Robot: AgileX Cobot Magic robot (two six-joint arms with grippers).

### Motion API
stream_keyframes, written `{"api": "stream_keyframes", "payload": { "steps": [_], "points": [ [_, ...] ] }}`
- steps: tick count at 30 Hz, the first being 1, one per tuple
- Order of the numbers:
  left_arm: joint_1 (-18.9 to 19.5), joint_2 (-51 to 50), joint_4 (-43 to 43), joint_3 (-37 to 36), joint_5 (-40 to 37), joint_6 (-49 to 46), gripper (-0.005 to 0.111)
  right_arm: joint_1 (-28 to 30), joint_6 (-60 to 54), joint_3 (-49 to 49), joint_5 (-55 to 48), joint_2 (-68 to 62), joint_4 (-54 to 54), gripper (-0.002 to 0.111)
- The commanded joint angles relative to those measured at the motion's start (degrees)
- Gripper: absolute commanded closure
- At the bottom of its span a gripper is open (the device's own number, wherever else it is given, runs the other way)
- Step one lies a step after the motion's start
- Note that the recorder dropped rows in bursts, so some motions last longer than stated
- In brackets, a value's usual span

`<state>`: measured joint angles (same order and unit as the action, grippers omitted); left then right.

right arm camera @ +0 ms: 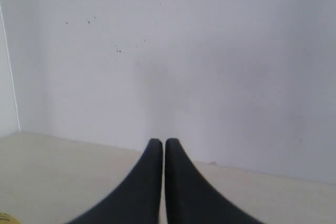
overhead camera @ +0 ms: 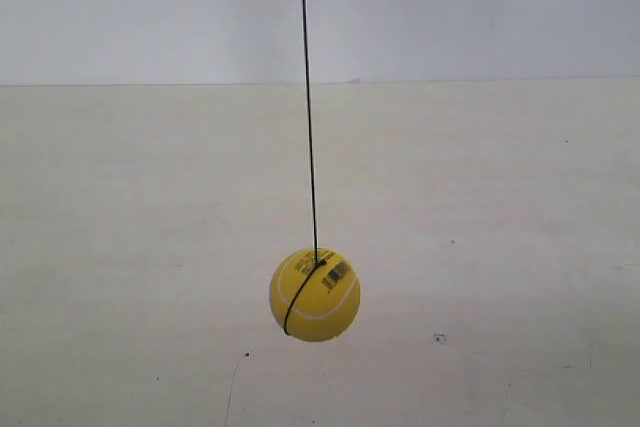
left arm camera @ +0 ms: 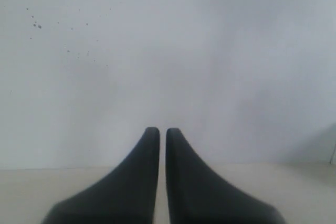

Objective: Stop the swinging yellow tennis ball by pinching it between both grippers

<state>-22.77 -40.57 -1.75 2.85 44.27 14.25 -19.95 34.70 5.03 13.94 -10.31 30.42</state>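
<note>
- Hanging from a thin dark string (overhead camera: 308,97), the yellow tennis ball (overhead camera: 315,294) is seen near the middle of the exterior view, against the pale counter (overhead camera: 120,247); whether it clears the surface cannot be told.
- The string is joined at the ball's top, where a black band is wrapped round it, so the ball is judged free to swing left and right.
- The left end effector (left arm camera: 158,131) is shown clenched, its two dark fingers brought almost together with only a narrow slit between them, and nothing is held.
- The right end effector (right arm camera: 159,142) is likewise clenched and empty, and is pointed toward the far wall (right arm camera: 210,51).
- The fingers are probably held together because the ball is to be trapped between the two end effectors, not inside either one; a joined pair offers a firmer, blunter face.
- Neither end effector is seen in the exterior view, so the approach to the ball is judged not yet begun.
</note>
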Motion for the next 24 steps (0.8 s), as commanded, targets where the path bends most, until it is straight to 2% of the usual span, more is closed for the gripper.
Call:
{"api": "stream_keyframes", "payload": {
  "steps": [1, 4, 14, 17, 24],
  "points": [
    [-0.37, 3.61, 0.29, -0.35, -3.23, 0.69, 0.102, 0.03, 0.84, -0.35, -2.5, 6.45, -0.38, 0.108],
    [-0.37, 5.52, 0.29, -0.35, -4.94, 0.69, 0.102, 0.03, 0.84, -0.35, -3.25, 10.31, -0.38, 0.108],
    [-0.37, 12.63, -1.35, -0.35, -8.32, 2.57, 0.102, 0.03, 0.89, -0.24, -3.36, 10.31, -0.38, 0.108],
    [-0.37, 17.96, -9.8, -0.35, -8.32, 9.89, 0.102, 0.03, 0.89, -0.24, -7.45, 10.31, -0.38, 0.108],
    [-0.37, 32.29, -10.08, -0.35, -8.32, 11.77, 0.102, 0.03, 0.91, -0.24, -10.15, 10.31, -0.38, 0.108]
  ]
}}
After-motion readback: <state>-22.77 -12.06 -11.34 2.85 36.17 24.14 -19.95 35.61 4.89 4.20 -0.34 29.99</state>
